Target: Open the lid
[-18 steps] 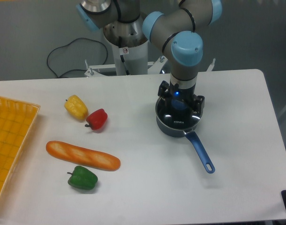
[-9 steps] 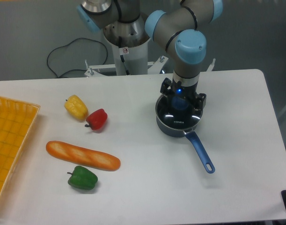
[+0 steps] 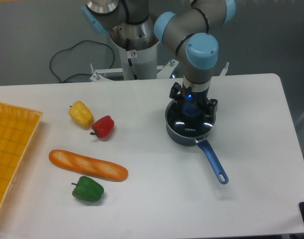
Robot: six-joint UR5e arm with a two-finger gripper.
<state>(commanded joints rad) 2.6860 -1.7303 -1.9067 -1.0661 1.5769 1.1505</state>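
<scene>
hovering pincer (image 3: pixel 191 110) low over lid (image 3: pixel 190 124) | lid on saucepan (image 3: pixel 194 137) | pincer grip: cannot tell

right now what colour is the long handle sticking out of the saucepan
Blue. The handle shows best in the fixed camera view, running from the saucepan toward the front right.

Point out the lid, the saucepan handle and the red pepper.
lid (image 3: pixel 190 130), fixed camera, on the glass by the lettering
saucepan handle (image 3: pixel 213 162), fixed camera, mid-handle
red pepper (image 3: pixel 104 126), fixed camera, middle of its body
</scene>
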